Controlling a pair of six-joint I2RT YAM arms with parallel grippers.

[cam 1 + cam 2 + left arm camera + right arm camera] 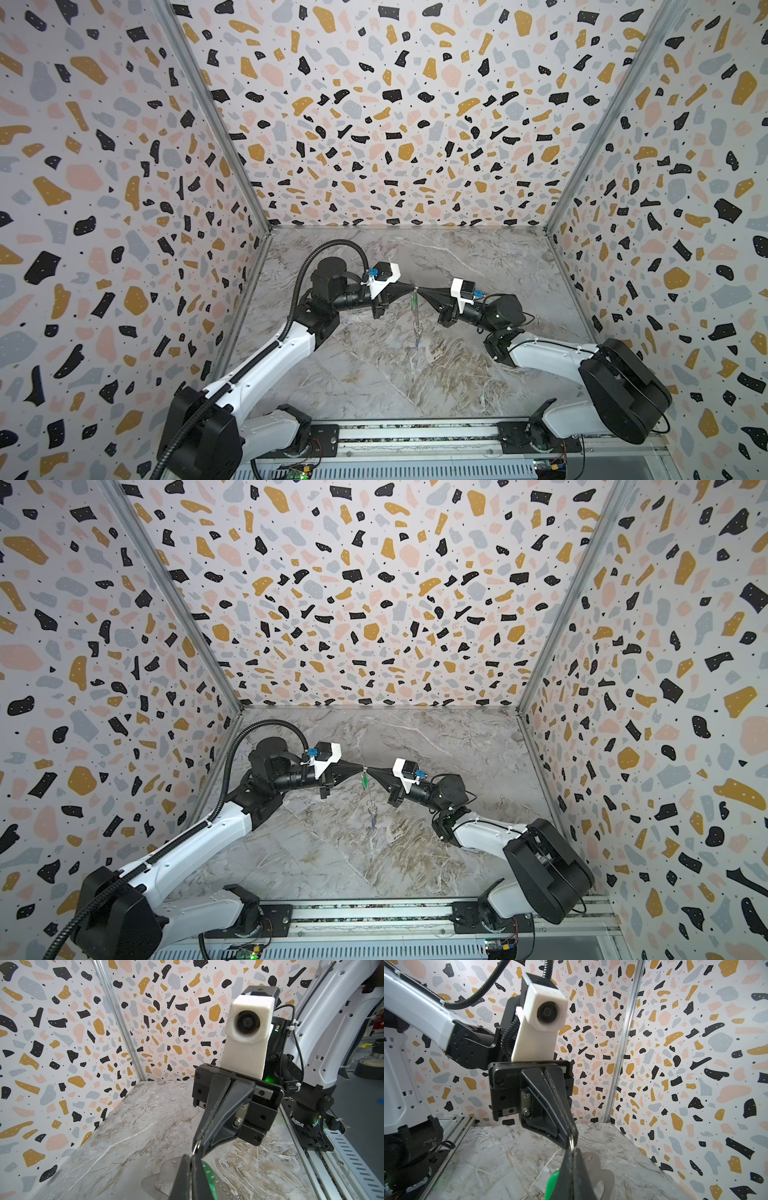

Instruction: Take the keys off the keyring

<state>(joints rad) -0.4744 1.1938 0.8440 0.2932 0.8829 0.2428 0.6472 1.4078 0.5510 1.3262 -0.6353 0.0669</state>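
Keyring (606, 1172), one, pinched by left end effector (360, 767) and right end effector (368, 769); one green key (365, 780), one blue key (372, 821) dangle.

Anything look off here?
Nothing damaged or spilled. Unusual only: left gripper and right gripper meet tip to tip, both shut on one wire ring; green tag and blue tag dangle below it.

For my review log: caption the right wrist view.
Left gripper and right gripper pinch one wire ring; green tag and plate hang from it.
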